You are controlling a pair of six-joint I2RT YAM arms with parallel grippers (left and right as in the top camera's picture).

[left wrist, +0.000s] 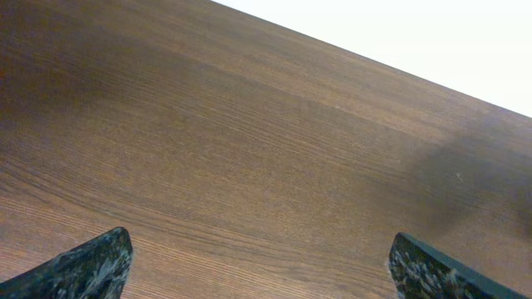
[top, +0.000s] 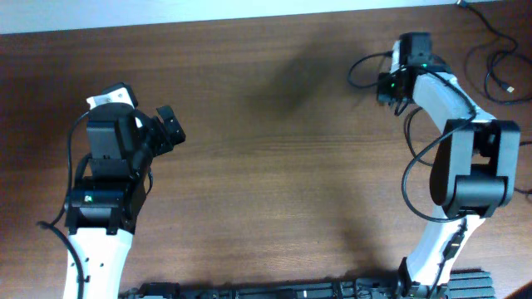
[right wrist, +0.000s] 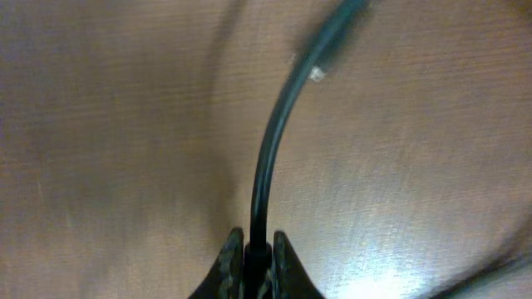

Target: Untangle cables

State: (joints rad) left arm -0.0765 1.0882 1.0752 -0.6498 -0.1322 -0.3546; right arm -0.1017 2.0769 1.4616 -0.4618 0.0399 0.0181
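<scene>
My right pincer point(right wrist: 255, 242) is clenched on a cable point(right wrist: 276, 141) running straight ahead; my left pincer point(left wrist: 259, 253), released, hangs well apart.

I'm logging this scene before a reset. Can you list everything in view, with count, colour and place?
held cable: one, black, pinched in the right tool, far right part of the table
loose cables: count unclear, black, table's far right corner
table: one, brown wood, under everything
rail: one, black, along the near edge
left arm: one, black and white, left side
right arm: one, black and white, right side
left tool: one, black, open over bare wood
right tool: one, black, shut on the held cable
</scene>
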